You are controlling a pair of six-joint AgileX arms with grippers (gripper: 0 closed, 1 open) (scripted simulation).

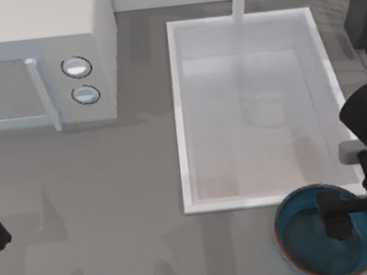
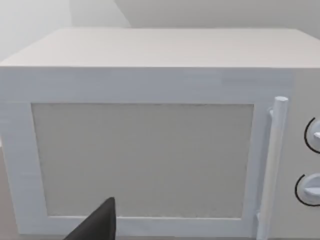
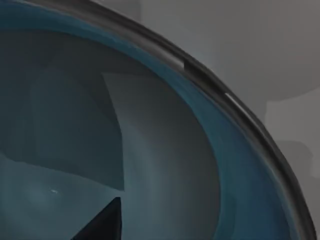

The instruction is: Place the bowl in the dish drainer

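At the top view's left edge the left arm is parked, its left pincer (image 2: 95,225) seen as a dark tip facing the microwave (image 1: 37,61); whether that pincer is apart or together cannot be told. The microwave stands at the back left of the worktop (image 1: 113,217), its door handle (image 1: 42,93) and two dials beside it. To its right the white sink (image 1: 181,111) is set into the worktop. Just past the sink's near right corner lies the bowl (image 1: 299,237), teal with a reddish-brown rim, resting on the worktop. The right pincer (image 1: 336,216) is held over the bowl's inside, close to its far rim; in the right wrist view the bowl's glossy inner wall and dark rim (image 3: 240,115) are seen very near, but whether the pincer is apart or clamped on the rim cannot be told. At the far right a dark wire frame (image 1: 365,20), likely the dish drainer, is partly seen. A shallow, glossy rim could be judged prone to slipping if it is gripped thinly, and the bowl might tilt or be knocked against the sink's edge on the way across.
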